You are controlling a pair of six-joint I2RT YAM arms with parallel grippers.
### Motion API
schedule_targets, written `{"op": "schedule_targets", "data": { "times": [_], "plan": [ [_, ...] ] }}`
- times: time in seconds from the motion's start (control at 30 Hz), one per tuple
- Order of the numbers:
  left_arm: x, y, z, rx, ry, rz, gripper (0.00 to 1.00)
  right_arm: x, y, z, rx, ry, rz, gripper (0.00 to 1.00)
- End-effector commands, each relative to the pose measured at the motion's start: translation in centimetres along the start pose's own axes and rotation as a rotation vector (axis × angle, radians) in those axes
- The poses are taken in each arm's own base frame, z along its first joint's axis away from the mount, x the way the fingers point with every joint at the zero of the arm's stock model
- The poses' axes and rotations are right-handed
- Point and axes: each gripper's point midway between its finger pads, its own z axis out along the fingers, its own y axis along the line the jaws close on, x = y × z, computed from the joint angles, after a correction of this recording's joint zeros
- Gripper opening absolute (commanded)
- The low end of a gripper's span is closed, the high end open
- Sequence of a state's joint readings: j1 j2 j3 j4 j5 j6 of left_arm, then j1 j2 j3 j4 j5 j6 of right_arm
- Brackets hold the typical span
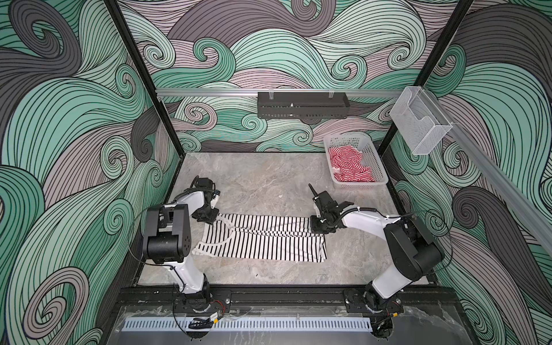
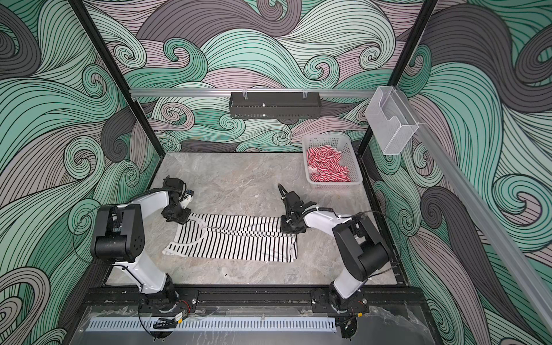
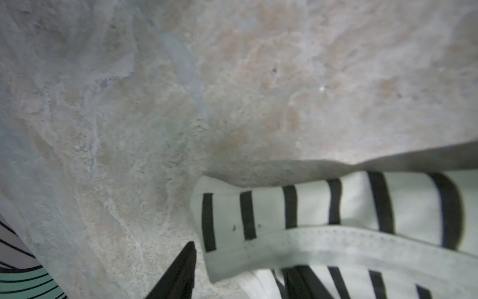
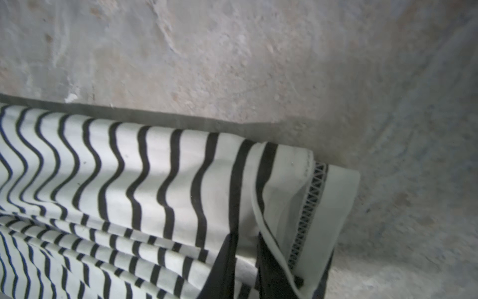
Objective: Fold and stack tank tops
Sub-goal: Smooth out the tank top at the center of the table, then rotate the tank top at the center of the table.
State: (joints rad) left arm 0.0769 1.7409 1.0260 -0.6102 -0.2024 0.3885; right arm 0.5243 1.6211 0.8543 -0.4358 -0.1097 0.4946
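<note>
The black-and-white tank top (image 1: 263, 242) lies flat on the table (image 1: 268, 179), well apart from the white basket (image 1: 358, 185). Its long axis runs arm to arm, with the straps toward the left gripper (image 1: 209, 220) and the hem toward the right gripper (image 4: 245, 261). Each sits at a corner of the basket-side edge, so the fold likely travels away from the basket. The right gripper is clenched on the hem corner. Whether the left grasps the strap beside its finger, I cannot tell. The red-and-white tank top (image 1: 348, 167) lies crumpled inside the basket.

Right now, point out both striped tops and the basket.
black-and-white top (image 1: 268, 242), in a top view, middle of its body
red-and-white top (image 1: 348, 167), in a top view, crumpled middle
basket (image 1: 358, 184), in a top view, near wall
</note>
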Motion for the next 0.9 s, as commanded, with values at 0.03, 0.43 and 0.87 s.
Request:
{"op": "schedule_targets", "data": {
  "times": [0.03,0.43,0.87],
  "plan": [
    [1.0,0.8,-0.6,-0.007,0.041,-0.04,0.52,1.6,-0.4,-2.0,0.001,0.014,-0.009,0.21],
    [-1.2,-8.2,-9.3,0.442,-0.083,0.095,0.53,-3.3,2.8,-2.5,-0.071,-0.062,-0.02,0.26],
    [2.7,-17.6,-5.4,0.373,0.092,0.468,0.5,-3.3,1.6,1.2,-0.005,0.001,-0.012,0.26]
  ]
}}
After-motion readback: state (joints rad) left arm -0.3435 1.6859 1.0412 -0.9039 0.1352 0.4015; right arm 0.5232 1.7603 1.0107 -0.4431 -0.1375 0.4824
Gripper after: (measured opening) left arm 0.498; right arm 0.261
